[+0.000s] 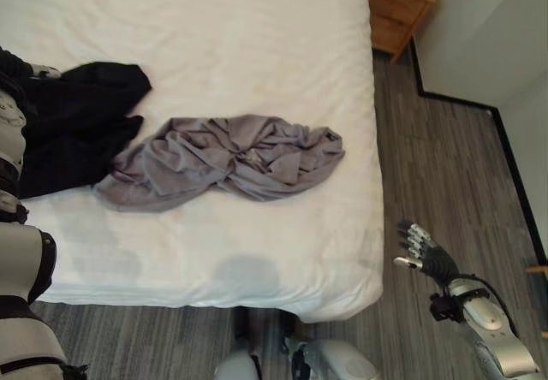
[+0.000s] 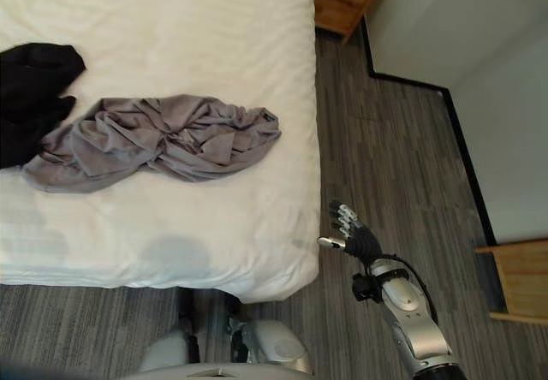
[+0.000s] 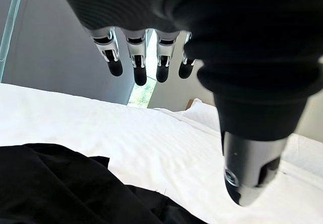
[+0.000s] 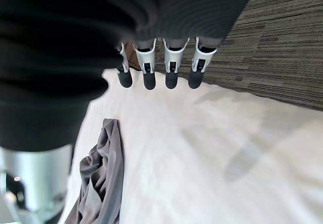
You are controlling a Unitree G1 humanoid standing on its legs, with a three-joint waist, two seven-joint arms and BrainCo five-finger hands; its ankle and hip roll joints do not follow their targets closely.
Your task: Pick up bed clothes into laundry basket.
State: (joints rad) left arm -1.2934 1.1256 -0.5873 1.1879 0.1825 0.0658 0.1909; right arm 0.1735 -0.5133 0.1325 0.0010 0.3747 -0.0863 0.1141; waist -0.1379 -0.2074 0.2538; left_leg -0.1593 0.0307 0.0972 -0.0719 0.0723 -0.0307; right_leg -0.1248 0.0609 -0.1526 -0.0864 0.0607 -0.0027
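In the left eye view, a grey garment (image 1: 227, 157) lies crumpled in the middle of the white bed (image 1: 257, 38). A black garment (image 1: 73, 123) lies beside it toward the robot's left, and the 2 touch at their edges. The right hand (image 1: 421, 248) hangs over the floor (image 1: 445, 166), past the bed's right edge and well apart from both clothes. A wooden nightstand (image 1: 398, 3) stands at the bed's far corner.

In the right eye view, the same grey garment (image 2: 158, 140) shows many loose folds. I judge it light, soft and limp, so it will sag when it is lifted; the thick bunched ridge in its middle seems the best place to take hold. I see no laundry basket here, so I cannot say what it contains.

In the left wrist view, the left hand (image 3: 146, 57) hovers above the black garment (image 3: 65, 188) with straight fingers, holding nothing.

In the right wrist view, the right hand (image 4: 156, 67) has its fingers extended and empty, with the grey garment (image 4: 101, 183) off to one side of them.
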